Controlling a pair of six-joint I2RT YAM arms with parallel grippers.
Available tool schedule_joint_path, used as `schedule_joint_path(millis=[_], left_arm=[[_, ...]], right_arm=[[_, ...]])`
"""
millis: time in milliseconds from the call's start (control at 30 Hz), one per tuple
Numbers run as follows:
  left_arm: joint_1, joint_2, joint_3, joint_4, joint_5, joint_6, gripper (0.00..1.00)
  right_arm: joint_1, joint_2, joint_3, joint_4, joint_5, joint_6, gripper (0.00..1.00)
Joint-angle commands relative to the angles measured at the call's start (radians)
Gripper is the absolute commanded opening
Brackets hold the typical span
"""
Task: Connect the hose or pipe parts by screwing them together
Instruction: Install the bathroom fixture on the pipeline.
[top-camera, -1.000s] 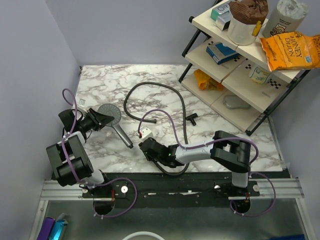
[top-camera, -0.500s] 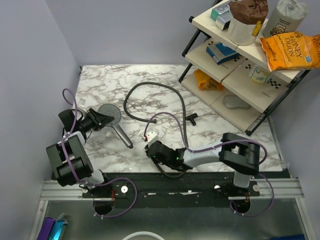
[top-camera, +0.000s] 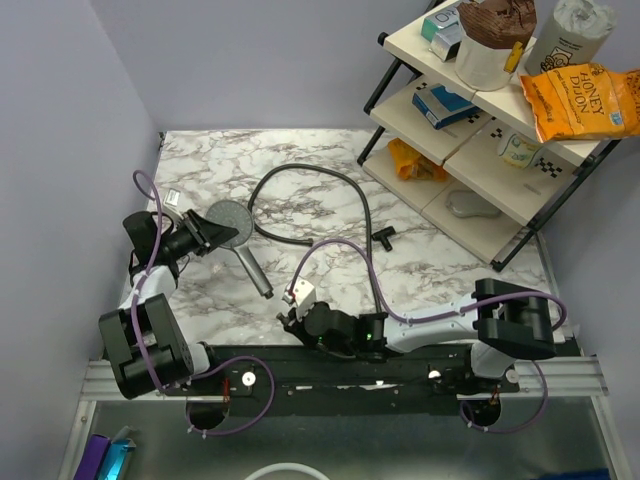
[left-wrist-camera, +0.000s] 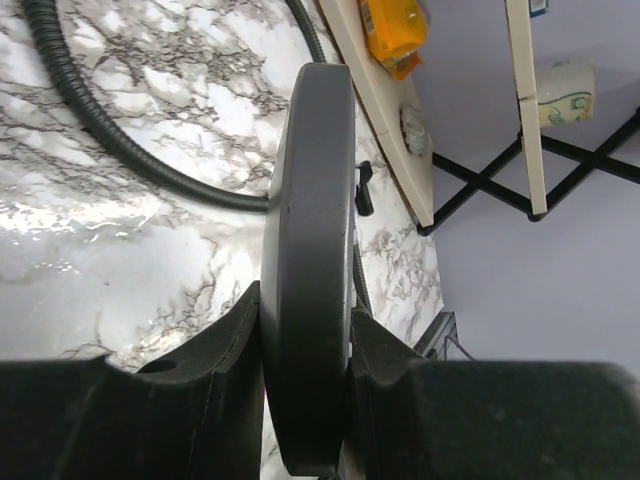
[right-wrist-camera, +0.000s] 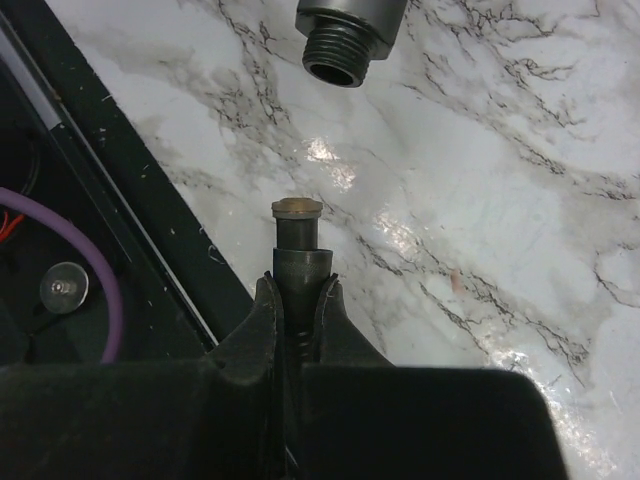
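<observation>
The dark grey shower head (top-camera: 233, 219) is held above the marble at the left, its round face gripped edge-on by my left gripper (top-camera: 208, 233), which is shut on it. In the left wrist view the disc (left-wrist-camera: 305, 200) fills the gap between both fingers of that gripper (left-wrist-camera: 305, 340). The handle (top-camera: 255, 268) slopes toward the near edge, and its threaded end (right-wrist-camera: 340, 45) shows in the right wrist view. My right gripper (right-wrist-camera: 297, 290) is shut on the black hose's end nut, its brass tip (right-wrist-camera: 297, 208) pointing at the threads with a gap between. The hose (top-camera: 340, 178) loops across the table.
A black-framed shelf rack (top-camera: 470, 150) with snack bags and boxes stands at the right. A small black T-shaped fitting (top-camera: 385, 236) lies near its foot. Purple cables (top-camera: 340, 245) arch over the right arm. The black mounting rail (right-wrist-camera: 110, 230) runs close beside the right gripper.
The right gripper has shut on the hose end and drawn back toward the near edge. The left gripper has shifted the shower head slightly up and right.
</observation>
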Motion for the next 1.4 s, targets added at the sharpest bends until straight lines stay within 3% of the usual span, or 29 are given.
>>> schedule_joint_path(millis=[0,300,1367], left_arm=[[-0.009,-0.054,0.034,-0.069,0.055,0.018,0.0],[-0.01,-0.077,0.038,-0.124,0.054,0.034,0.0],[-0.055,-0.108,0.026,-0.155,0.032,0.066,0.0]], right_arm=[[0.015,0.008,0.029,0.007,0.046,0.023,0.02],[0.015,0.017,0.089,0.001,0.161,0.036,0.01],[0.012,0.063,0.199,0.074,0.264,-0.038,0.01]])
